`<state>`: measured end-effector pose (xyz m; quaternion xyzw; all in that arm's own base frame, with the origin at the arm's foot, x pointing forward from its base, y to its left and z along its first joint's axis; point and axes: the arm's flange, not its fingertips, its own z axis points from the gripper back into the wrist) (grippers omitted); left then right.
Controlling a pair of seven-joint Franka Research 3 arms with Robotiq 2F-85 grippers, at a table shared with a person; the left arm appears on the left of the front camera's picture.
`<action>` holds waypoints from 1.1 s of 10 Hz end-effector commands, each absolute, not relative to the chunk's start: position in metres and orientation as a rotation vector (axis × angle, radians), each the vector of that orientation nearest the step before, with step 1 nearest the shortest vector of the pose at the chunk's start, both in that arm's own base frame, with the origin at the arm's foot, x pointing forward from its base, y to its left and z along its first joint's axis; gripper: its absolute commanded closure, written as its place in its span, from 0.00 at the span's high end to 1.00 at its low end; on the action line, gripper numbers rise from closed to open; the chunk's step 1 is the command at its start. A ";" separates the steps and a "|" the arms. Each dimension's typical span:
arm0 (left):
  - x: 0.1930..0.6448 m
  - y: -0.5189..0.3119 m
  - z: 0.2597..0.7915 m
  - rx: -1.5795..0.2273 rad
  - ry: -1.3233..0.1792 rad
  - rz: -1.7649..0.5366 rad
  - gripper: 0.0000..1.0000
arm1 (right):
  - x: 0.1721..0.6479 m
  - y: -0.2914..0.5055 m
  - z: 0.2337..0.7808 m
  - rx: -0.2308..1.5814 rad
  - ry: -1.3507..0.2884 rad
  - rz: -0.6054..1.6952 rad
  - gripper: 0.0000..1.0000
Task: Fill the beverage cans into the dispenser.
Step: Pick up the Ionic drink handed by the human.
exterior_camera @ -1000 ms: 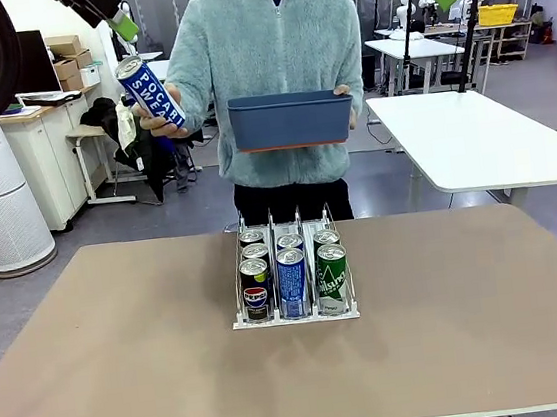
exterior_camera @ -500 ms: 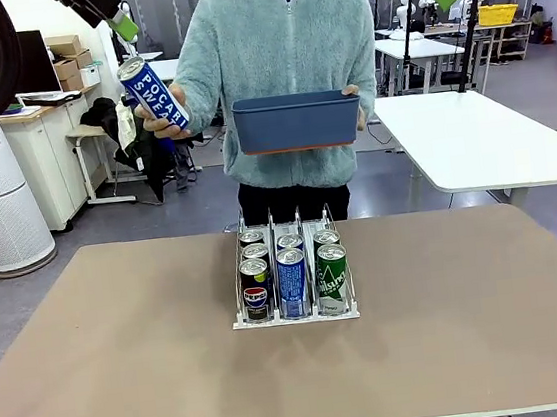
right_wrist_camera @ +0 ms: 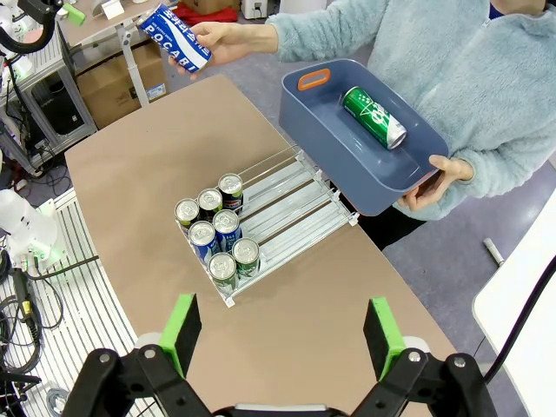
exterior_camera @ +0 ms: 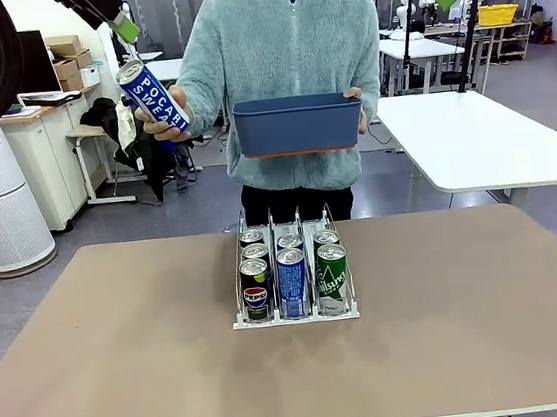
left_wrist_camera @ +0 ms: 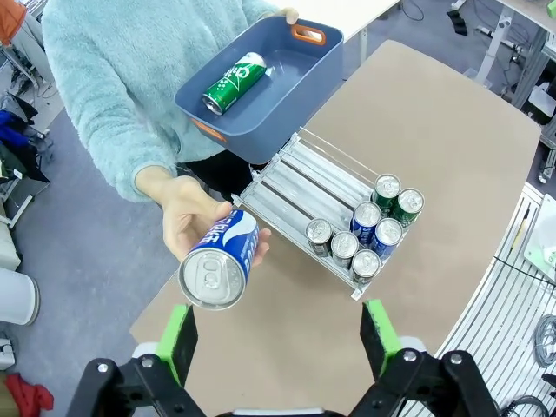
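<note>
Reaching for the Pocari Sweat can point(exterior_camera: 152, 95) at the upper left of the front view brings your left gripper point(left_wrist_camera: 278, 339), fingers spread wide, close to the person's hand point(left_wrist_camera: 187, 217) wrapped round its lower end. Close too low and you could pinch fingers; close too near the lid and the tilted can may slip. Your right gripper point(right_wrist_camera: 282, 334) hangs wide and empty at the upper right. The dispenser point(left_wrist_camera: 300, 182) sits mid-table with seven cans point(exterior_camera: 292, 277) crowded at its near end and the far lanes bare. The blue bin point(exterior_camera: 297, 126), a green can point(left_wrist_camera: 233, 82) lying inside, is held up near that bare end and could crowd a drop there.
</note>
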<state>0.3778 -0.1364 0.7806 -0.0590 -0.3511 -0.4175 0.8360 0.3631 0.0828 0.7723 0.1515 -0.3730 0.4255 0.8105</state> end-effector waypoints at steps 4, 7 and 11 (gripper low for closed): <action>0.404 -0.122 0.766 -0.098 -0.741 -0.911 1.00 | 0.362 0.083 0.771 0.325 -0.795 0.909 1.00; 0.422 -0.124 0.750 -0.117 -0.744 -0.914 1.00 | 0.362 0.083 0.771 0.325 -0.795 0.909 1.00; 0.438 -0.125 0.731 -0.151 -0.731 -0.927 1.00 | 0.362 0.083 0.771 0.325 -0.795 0.909 1.00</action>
